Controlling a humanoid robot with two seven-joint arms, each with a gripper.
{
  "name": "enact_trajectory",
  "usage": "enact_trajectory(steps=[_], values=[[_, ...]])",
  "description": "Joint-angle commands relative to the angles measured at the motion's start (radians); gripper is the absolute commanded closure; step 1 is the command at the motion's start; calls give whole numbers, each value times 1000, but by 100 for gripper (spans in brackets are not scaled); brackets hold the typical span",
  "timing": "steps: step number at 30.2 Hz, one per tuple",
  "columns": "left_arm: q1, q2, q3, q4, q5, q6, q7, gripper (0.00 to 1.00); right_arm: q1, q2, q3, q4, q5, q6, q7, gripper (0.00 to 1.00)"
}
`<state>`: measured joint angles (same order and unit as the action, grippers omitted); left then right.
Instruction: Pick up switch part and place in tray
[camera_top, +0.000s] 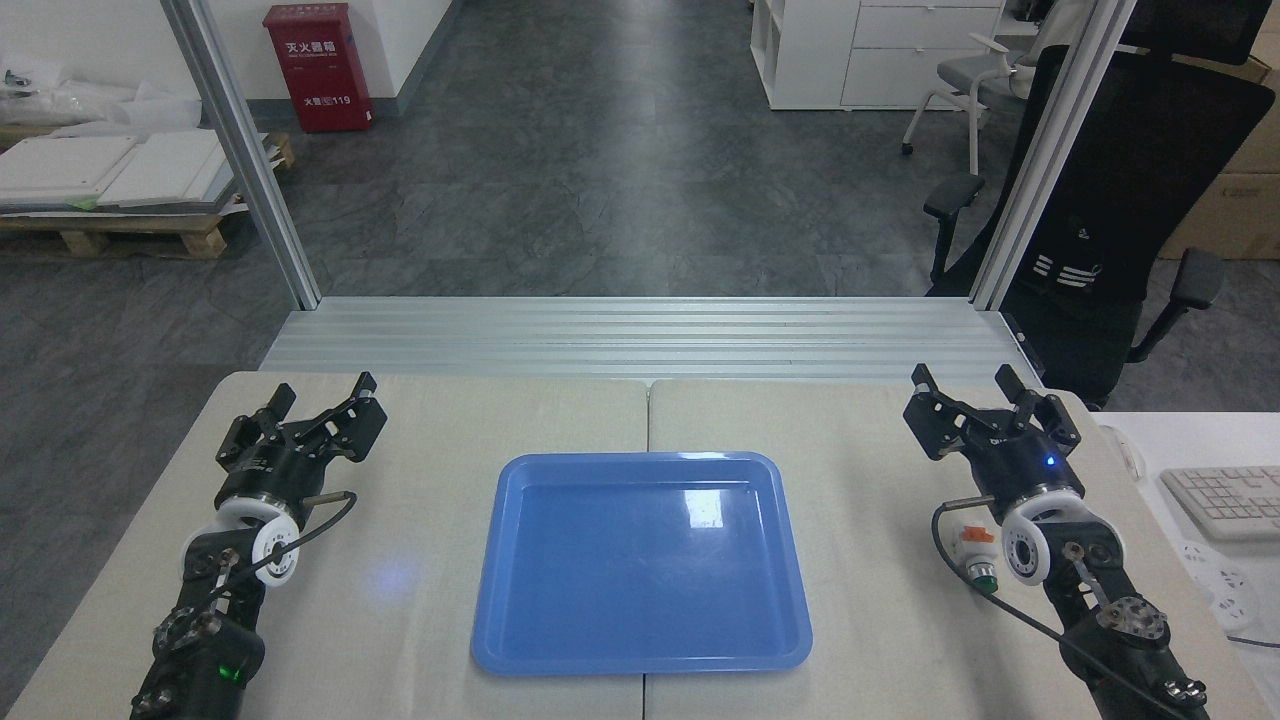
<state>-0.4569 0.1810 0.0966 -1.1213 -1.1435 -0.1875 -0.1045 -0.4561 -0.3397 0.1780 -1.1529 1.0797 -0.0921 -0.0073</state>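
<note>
Your left pincer (322, 397) and right pincer (967, 385) both stand wide apart over the counter (420, 620), holding and touching nothing. The switch part (975, 555) lies on the counter right of the blue tray (640, 655), beside your right wrist: white block with orange piece, green button end nearest you.

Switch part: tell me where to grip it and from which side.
Grip the switch part across its silvery neck, coming from above with the right gripper. It lies flat on the table, green button toward the robot, partly hidden beside the right wrist.
</note>
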Motion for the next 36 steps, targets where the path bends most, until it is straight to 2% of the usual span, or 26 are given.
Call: enact_trajectory(steps=[1, 36], values=[[0, 2, 0, 1, -7, 0, -3, 0, -1, -1, -2, -7, 0, 24, 19, 2], [0, 2, 0, 1, -1, -1, 2, 0, 0, -15, -20, -8, -1, 28, 29, 1]])
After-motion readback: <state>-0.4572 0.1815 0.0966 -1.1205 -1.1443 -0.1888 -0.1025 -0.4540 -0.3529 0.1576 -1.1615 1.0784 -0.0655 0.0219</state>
